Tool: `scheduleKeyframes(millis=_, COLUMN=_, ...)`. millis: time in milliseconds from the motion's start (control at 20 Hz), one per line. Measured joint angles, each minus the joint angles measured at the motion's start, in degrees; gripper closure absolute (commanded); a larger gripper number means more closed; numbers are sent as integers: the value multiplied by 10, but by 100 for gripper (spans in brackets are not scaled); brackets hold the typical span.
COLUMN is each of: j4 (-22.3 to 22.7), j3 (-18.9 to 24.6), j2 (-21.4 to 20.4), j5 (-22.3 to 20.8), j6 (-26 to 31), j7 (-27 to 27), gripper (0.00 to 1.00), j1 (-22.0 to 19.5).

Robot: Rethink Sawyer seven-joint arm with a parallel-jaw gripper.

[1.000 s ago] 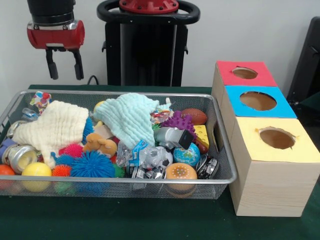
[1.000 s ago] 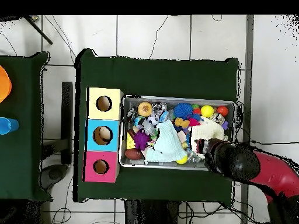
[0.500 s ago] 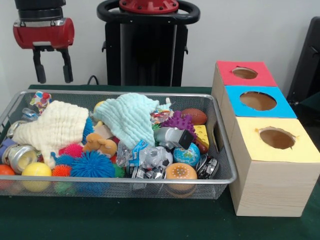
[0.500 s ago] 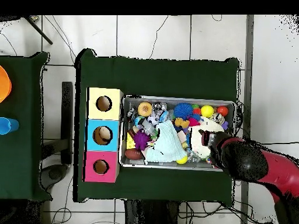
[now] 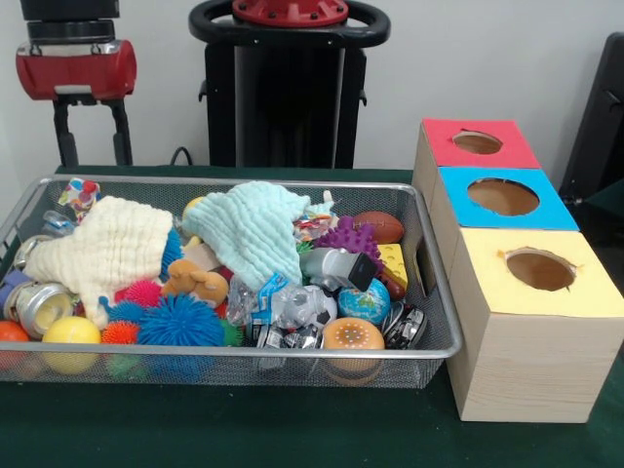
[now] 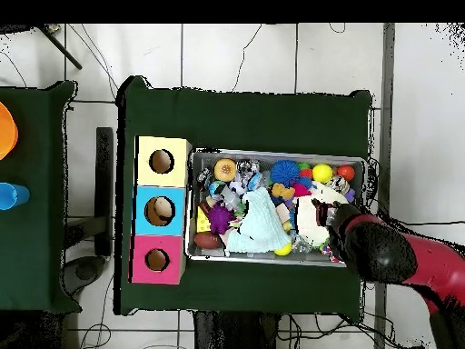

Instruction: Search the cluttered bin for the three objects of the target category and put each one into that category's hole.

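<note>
I have the bin spread across the table, crammed with balls, cans and two cloths; to one side of it stand the three boxes, and the one that matters has the yellow top with the hole. The gripper hangs above the bin's far corner at the opposite end from the boxes, fingers spread, holding nothing. Just below it, wedged against the mesh in that same corner beside the cream cloth, I see one confetti piece; in the overhead view the arm covers that corner. The other two I cannot find; I guess they lie buried. I judge the piece light, floppy and crinkly, so it should bunch under a pinch; I would take it on its raised upper fold, clear of the wire.
</note>
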Motion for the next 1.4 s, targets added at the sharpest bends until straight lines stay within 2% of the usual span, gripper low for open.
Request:
scheduleKeyframes(millis=750, j4=-2, j3=0, j2=54, j5=-58, j6=0, j7=0, gripper=0, j1=12)
scheduleKeyframes(millis=1400, j4=-2, j3=0, j2=76, j5=-65, j6=0, j7=0, gripper=0, j1=10)
